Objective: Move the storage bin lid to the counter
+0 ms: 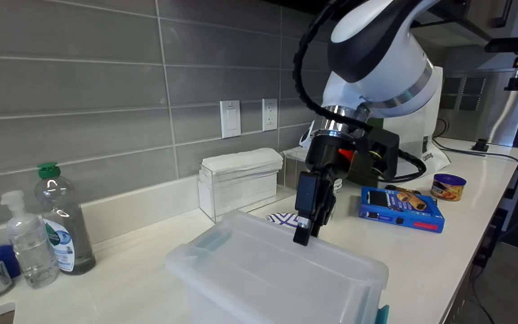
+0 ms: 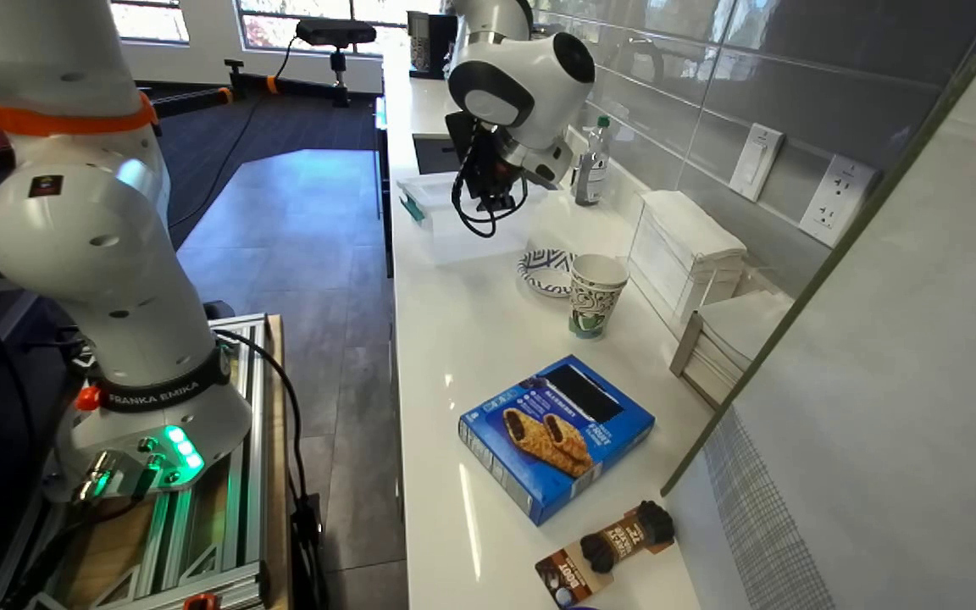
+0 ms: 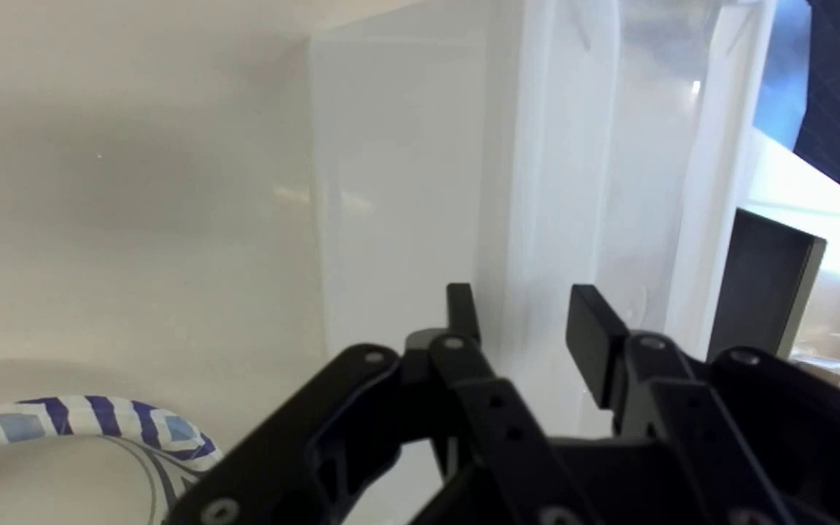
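Storage bin lid (image 1: 268, 270) is sitting right on top of the translucent storage bin (image 3: 398, 146), and the bin's on the white desk (image 1: 137, 274). The claw (image 3: 524, 302) is down at one edge of the lid with its fingers (image 3: 599, 332) spread, and in the wrist view the lid's rim (image 3: 566, 182) shows in the gap between them. Can't tell if either finger is actually touching it, tbh. There's a teal latch (image 2: 411, 206) poking out at the bin's end too. Near the bin on the desk is a patterned paper bowl (image 2: 546, 277), then a paper cup (image 2: 596, 296) just beside that, and a stack of paper towels (image 1: 243, 180) in a clear holder (image 1: 207, 198) up by the tiled wall (image 1: 106, 90). Further off there's a blue box of fruit bars (image 2: 556, 432) lying flat, plus a pack of boot laces (image 2: 615, 546) and a purple-lidded can (image 1: 448, 186). Past the other side of the bin, a green-capped dish soap bottle (image 1: 68, 243) stands upright right next to a clear pump bottle (image 1: 32, 249). Light switch (image 1: 230, 119) and an outlet (image 1: 270, 114) on the wall, too.
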